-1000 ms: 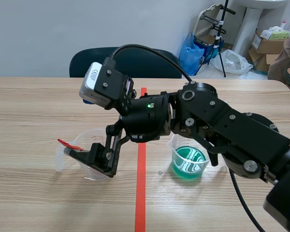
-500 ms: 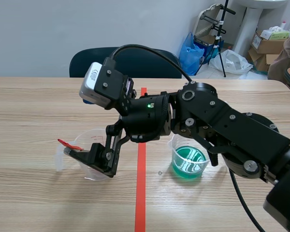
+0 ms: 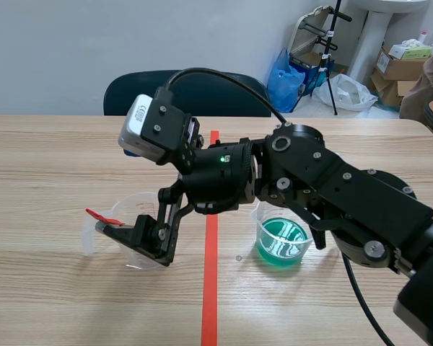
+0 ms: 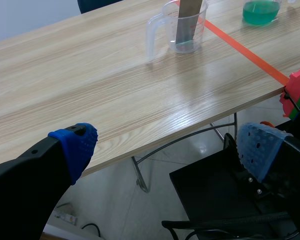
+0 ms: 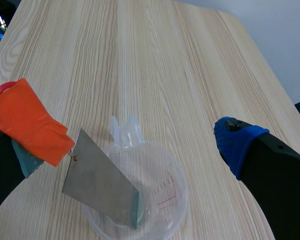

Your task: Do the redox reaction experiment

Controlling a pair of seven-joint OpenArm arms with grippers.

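A clear measuring cup [image 3: 133,216] stands left of the tape line. A grey metal strip [image 5: 101,186] with an orange-red taped end [image 5: 26,126] leans inside it. The right arm reaches across the line, and my right gripper [image 3: 138,236] hangs open over the cup [image 5: 150,200]. The strip's taped end rests beside one finger, while the blue pad [image 5: 236,142] of the other stands well clear. A beaker of green liquid [image 3: 281,242] sits right of the line. My left gripper [image 4: 167,150] is open and holds nothing, off the table's near edge, far from the cup [image 4: 182,27].
A dark chair [image 3: 187,90] stands behind the table; bags and boxes [image 3: 400,61] lie at the back right. Beneath the left gripper are the floor, table legs [image 4: 140,172] and a black base [image 4: 215,195]. A red and green object [image 4: 297,92] sits beside its finger.
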